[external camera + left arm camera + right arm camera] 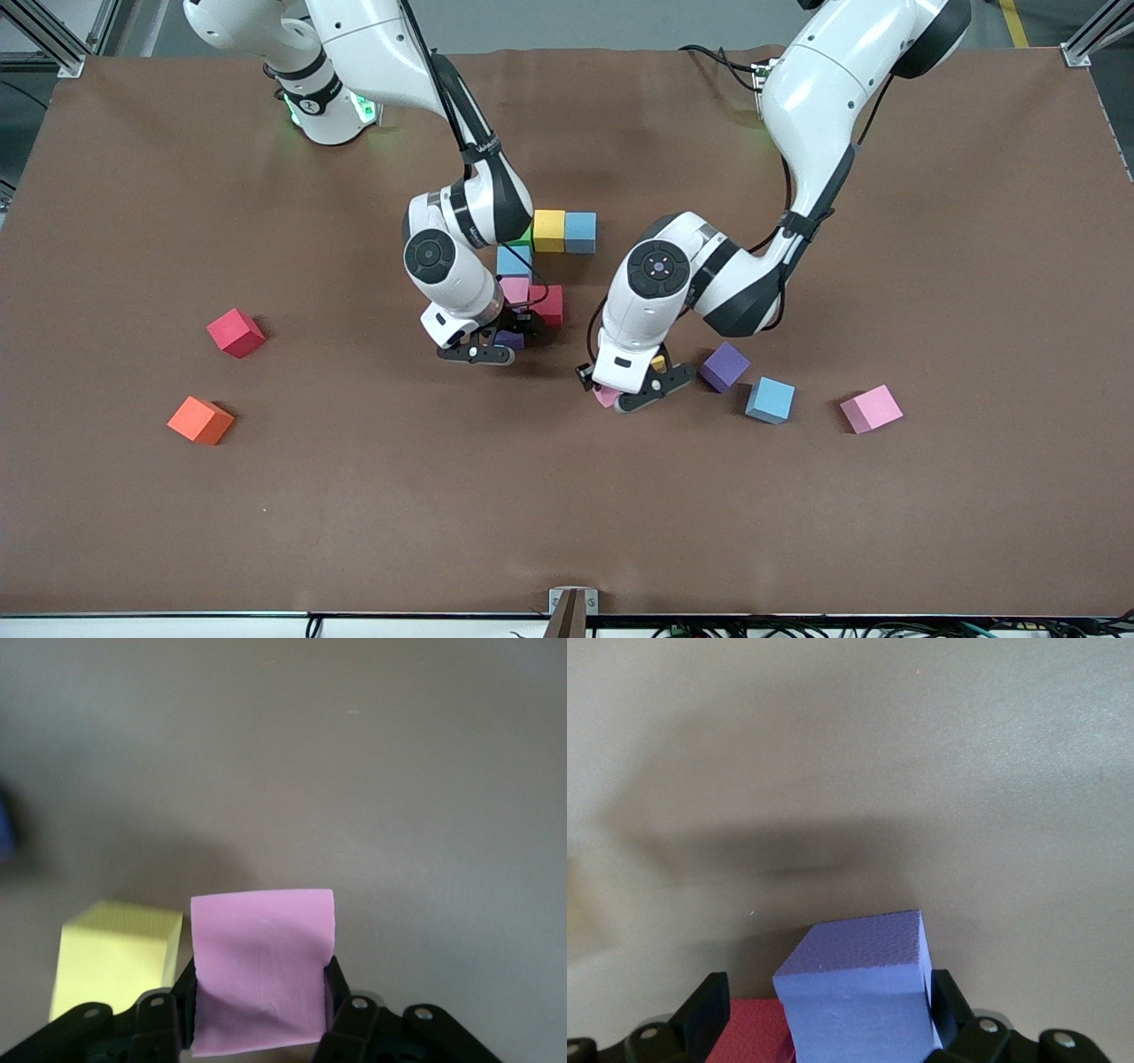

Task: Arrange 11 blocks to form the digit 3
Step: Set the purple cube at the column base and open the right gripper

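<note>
The left gripper (pixel 633 394) is clamped on a pink cube (pixel 263 966), one finger pad on each of two opposite faces. The cube is held up, well clear of the table (pixel 354 514). A yellow cube (pixel 115 961) stands lower down, off to one side. The step in hand looks like lifting this pink cube and carrying it to the unfinished figure (pixel 549 230), which lies toward the right arm's end and farther from the front camera.

To do it well, the cube should stay high at first, so the gripper does not drag the yellow cube along. The foam is already dented in the grip, so squeezing harder would gain nothing. The cube should come down square to its neighbours and touching them, without nudging the row.

The left arm comes from its base, bends sharply at the elbow and points its wrist nearly straight down.

The right arm also reaches down steeply, and the right gripper (pixel 478 353) is at the nearer end of the figure. Its fingers stand wide around a purple cube (pixel 859 992), with a gap showing on one side. That cube rests against a red cube (pixel 749 1032). This gripper should probably rise clear before the left arm brings its cube in, since the two wrists are close.
</note>
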`<action>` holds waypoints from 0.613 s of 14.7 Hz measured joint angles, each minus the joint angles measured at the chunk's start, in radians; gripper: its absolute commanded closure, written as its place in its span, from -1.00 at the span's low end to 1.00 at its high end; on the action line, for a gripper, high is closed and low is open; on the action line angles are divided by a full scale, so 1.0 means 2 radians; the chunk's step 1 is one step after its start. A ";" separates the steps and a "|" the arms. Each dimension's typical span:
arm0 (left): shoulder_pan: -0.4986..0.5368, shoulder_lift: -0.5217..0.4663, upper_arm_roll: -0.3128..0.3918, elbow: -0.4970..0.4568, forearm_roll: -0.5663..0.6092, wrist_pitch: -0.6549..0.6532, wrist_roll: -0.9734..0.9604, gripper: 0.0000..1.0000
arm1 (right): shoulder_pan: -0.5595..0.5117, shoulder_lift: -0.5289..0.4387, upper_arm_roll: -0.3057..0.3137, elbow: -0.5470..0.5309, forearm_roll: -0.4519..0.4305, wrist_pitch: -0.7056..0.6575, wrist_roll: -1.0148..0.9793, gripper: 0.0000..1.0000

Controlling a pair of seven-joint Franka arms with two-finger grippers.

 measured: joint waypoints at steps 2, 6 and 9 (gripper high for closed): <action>0.001 0.000 0.000 -0.002 0.000 -0.002 -0.114 0.71 | 0.000 0.000 -0.001 0.000 0.000 -0.001 0.000 -1.00; 0.002 0.000 0.000 -0.003 0.000 -0.015 -0.264 0.74 | -0.003 0.000 -0.016 0.018 0.000 -0.033 -0.001 -1.00; 0.000 0.000 -0.004 -0.003 0.000 -0.050 -0.333 0.74 | -0.005 -0.002 -0.049 0.035 0.000 -0.066 -0.021 -1.00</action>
